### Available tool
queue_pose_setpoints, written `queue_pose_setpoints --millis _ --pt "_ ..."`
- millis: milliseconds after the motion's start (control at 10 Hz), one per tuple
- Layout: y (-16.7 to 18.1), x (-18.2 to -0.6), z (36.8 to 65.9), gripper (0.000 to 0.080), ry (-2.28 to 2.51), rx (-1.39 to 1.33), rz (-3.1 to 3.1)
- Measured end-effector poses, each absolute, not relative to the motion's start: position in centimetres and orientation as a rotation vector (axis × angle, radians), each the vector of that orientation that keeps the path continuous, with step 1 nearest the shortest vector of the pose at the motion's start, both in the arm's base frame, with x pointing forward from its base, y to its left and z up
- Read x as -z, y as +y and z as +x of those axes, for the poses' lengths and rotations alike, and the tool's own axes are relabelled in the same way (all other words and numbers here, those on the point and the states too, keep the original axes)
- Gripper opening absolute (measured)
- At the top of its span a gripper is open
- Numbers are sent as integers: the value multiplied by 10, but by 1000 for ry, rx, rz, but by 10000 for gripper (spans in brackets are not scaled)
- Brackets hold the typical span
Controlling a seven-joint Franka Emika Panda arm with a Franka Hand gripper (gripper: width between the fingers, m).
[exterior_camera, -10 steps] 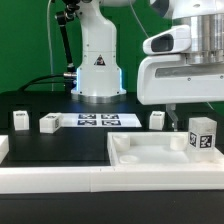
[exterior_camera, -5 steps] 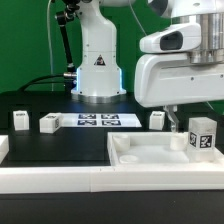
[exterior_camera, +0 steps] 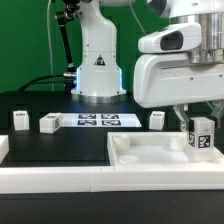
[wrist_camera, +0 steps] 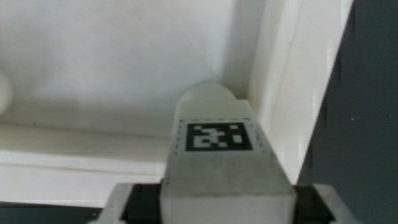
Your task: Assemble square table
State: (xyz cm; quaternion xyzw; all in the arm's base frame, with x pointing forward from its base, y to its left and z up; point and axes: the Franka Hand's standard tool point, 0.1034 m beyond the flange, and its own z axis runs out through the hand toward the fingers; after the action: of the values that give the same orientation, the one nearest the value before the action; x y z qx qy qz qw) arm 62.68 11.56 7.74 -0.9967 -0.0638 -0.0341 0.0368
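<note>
Pincer: the pincer is seen hanging from the big white arm housing at the exterior view's right. It is closed nearly to the width of one leg, which is clamped between its fingers.
Grasped leg: the grasped leg is held upright, and its black-white tag is shown to both cameras. Its lower end is placed at the corner of the slab nearest the exterior view's right. It touches the slab.
Tabletop slab: the tabletop slab is laid flat on the counter in the foreground, with its raised rim turned up. In the wrist view the rim is seen just beside the grasped leg.
Loose legs: three loose legs are laid on the counter behind the slab, well apart from the pincer. Two are set toward the exterior view's left and one toward its right.
Marker board: the marker board is laid flat between the loose legs, in front of the robot base.
Counter: the black counter is bordered at the front by a long white rail.
</note>
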Motion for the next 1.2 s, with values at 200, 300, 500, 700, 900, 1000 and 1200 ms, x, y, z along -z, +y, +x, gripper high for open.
queue_pose_setpoints --millis 200,300,500,700,900,1000,1200 --pt "116 -77 627 288 -16 98 -3061" --pt "116 -77 627 288 101 94 -3058" --pt "116 -77 626 288 422 89 -3026" --pt "117 -77 625 290 663 93 -2976" --pt "117 -77 624 290 974 83 -2882" --pt "118 -77 624 290 1107 73 -2829" --pt "117 -77 624 290 1356 42 -2693"
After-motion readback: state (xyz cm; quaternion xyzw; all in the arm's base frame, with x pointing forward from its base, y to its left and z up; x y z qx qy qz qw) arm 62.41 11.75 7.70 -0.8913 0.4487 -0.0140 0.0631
